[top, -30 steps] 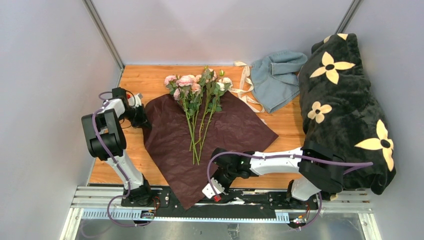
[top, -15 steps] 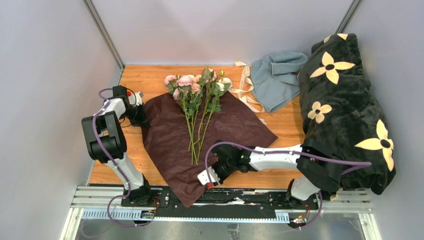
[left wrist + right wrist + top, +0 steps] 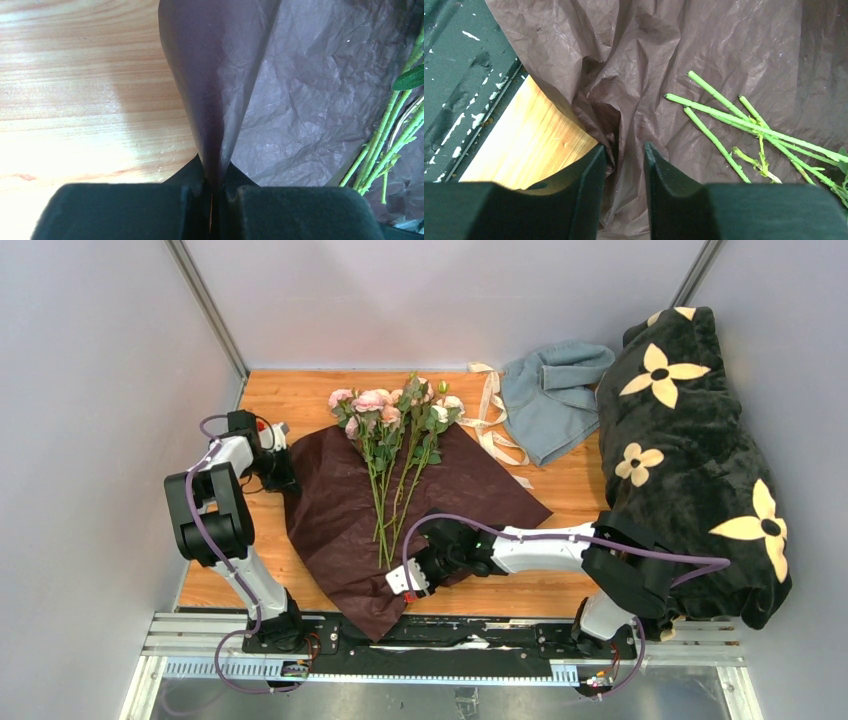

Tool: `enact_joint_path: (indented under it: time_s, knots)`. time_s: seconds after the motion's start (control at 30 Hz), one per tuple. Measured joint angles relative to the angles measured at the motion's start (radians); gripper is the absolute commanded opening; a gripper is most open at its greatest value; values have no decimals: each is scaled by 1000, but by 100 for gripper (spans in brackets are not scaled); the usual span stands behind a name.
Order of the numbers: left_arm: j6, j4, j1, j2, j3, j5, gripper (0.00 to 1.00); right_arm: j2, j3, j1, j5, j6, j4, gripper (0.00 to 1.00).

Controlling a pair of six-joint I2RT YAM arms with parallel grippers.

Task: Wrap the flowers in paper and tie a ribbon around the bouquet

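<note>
Left wrist, paper (image 3: 215, 75) edge hidden between jaws

Pale flowers (image 3: 393, 440) on crinkled paper (image 3: 465, 490)

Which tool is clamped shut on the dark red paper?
The left tool, pinching the raised left edge of the paper; the right tool stands open over the near corner.

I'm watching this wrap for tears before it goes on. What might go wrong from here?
1. The left jaws pinch a corner of the thin, crinkled paper while the right jaws straddle a bunched fold; pulling against each other might tear it.
2. The flowers lie loose on the sheet, their cut ends close to the right jaws, so lifting that fold may roll or scatter them.
</note>
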Motion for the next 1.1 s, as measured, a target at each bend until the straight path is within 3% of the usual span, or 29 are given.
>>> enact_joint_path:
  time_s: [0.1,0.2,0.3,0.4,0.57,0.77,0.9,1.1]
  knots:
    - [6,0,0,-3,0,-8,25,10,0,0,0,-2,-3,21]
    - [19,0,0,-18,0,-19,52,12,-2,0,0,7,-8,2]
    - [57,-8,0,-46,2,-27,72,12,-3,0,2,50,-6,0]
    - [134,-30,-9,-117,9,-33,84,12,-3,-6,-1,133,0,0]
    - [335,-102,-127,-338,89,-19,89,10,-3,-63,-42,337,37,0]
    - [629,-282,-528,-544,98,80,90,-16,-50,-176,-100,705,218,0]
    - [745,-405,-688,-589,9,96,95,-16,-58,-207,-108,888,304,0]
    - [843,-540,-753,-668,-22,141,99,-8,-63,-225,-122,1056,372,0]
